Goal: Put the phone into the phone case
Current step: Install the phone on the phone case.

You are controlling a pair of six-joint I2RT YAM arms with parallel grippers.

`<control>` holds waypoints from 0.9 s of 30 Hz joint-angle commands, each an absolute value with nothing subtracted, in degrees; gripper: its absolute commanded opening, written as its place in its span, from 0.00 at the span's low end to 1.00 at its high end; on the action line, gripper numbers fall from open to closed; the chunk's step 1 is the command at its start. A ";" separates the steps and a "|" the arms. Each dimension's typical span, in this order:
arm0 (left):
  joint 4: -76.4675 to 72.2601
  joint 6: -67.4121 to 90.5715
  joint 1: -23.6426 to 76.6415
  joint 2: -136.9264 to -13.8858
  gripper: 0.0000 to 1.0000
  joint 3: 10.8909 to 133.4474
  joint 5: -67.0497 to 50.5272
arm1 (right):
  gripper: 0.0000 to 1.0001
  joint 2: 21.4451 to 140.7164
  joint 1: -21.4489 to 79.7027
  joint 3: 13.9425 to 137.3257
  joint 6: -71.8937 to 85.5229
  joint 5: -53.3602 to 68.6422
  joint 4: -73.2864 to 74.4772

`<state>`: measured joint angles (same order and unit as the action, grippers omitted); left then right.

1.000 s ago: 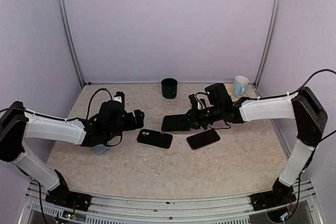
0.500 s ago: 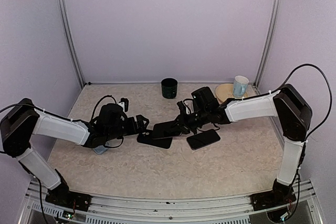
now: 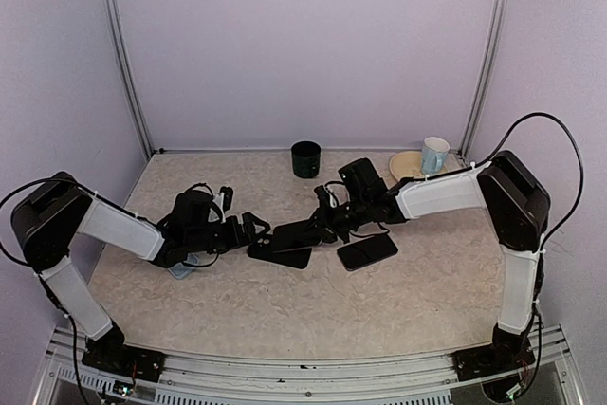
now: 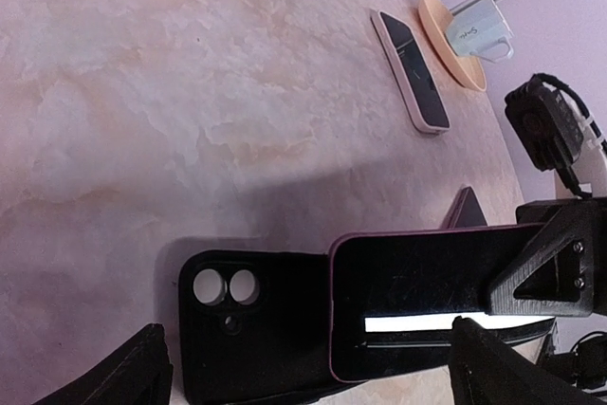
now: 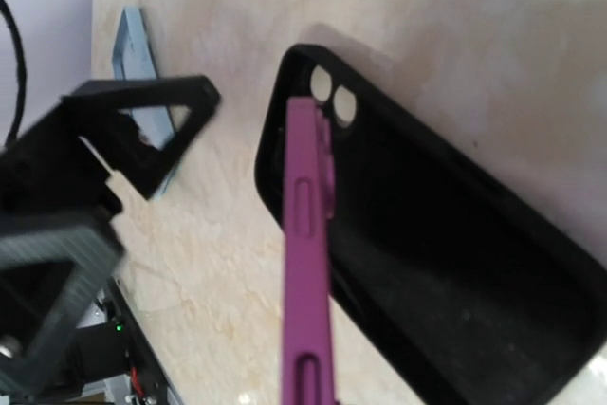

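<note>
Phone case (image 3: 280, 255) lies nearest me, black and flat on the desk (image 3: 285, 310), a little left of the middle. Its hollow side is up and its two camera holes point toward the left arm. At about the same depth, tucked under the left arm toward the left edge, I see a pale blue flat object (image 3: 180, 270).

My left fingers (image 4: 133, 372) stand spread wide, one on each side of the camera end of the case, gripping nothing. My right fingers (image 4: 545, 267) are clamped on the phone (image 4: 427, 301), a dark one with a purple rim. It hangs tilted over the half of the case away from the holes. Whether its lower edge touches the case I cannot tell.

Just right of the case a second phone (image 3: 368, 251) lies flat, apart from both arms.

Farther back, a dark cup (image 3: 305, 158) stands at the middle of the far edge. In the far right corner sits a tan plate (image 3: 403, 166) with a white mug (image 3: 435, 154) on its right side.
</note>
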<state>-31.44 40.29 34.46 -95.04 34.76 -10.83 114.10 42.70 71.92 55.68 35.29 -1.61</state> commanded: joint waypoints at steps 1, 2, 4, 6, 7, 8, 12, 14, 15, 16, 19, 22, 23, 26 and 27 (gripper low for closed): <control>-33.44 40.58 34.10 -97.45 0.99 35.86 -15.17 | 0.00 115.36 43.03 75.30 56.68 37.10 -3.91; -33.70 40.65 34.10 -97.71 0.99 35.86 -15.18 | 0.00 115.66 43.05 75.56 56.95 37.31 -4.15; -33.95 40.78 34.10 -98.12 0.99 35.77 -15.27 | 0.00 116.26 42.96 75.98 57.69 38.04 -4.88; -34.15 40.78 34.10 -98.33 0.99 35.77 -15.27 | 0.00 116.94 42.96 76.18 58.88 39.03 -6.03; -34.10 40.76 34.10 -98.35 0.99 35.73 -15.10 | 0.00 117.24 42.98 76.24 59.41 39.49 -6.52; -34.10 40.76 34.11 -98.35 0.99 35.70 -14.98 | 0.00 117.59 42.98 76.34 59.78 39.80 -6.95; -34.14 40.69 34.11 -98.82 0.99 35.69 -14.81 | 0.00 118.76 43.00 76.43 61.00 40.55 -8.13; -34.27 40.69 34.10 -98.96 0.99 35.60 -14.59 | 0.00 119.27 42.98 76.47 61.38 40.73 -8.58; -34.28 40.69 34.10 -99.03 0.99 35.60 -14.33 | 0.00 119.45 42.92 76.61 61.45 40.82 -8.68; -34.28 40.63 34.05 -99.13 0.99 35.60 -14.10 | 0.00 119.66 42.97 76.69 61.56 40.91 -8.83; -34.03 40.61 34.06 -99.39 0.99 35.83 -13.63 | 0.00 120.24 42.93 76.85 61.98 41.13 -9.27; -33.74 40.52 34.09 -100.03 0.99 36.40 -13.71 | 0.00 120.72 42.96 77.04 62.34 41.37 -9.64; -33.87 40.51 34.03 -100.31 0.99 36.47 -13.79 | 0.00 120.94 42.98 77.15 62.46 41.54 -9.75; -33.99 40.45 34.11 -100.96 0.99 36.73 -13.72 | 0.00 121.56 42.97 77.39 62.95 41.98 -10.26; -34.08 40.55 34.10 -101.13 0.99 36.74 -13.71 | 0.00 121.74 42.97 77.43 63.20 42.07 -10.47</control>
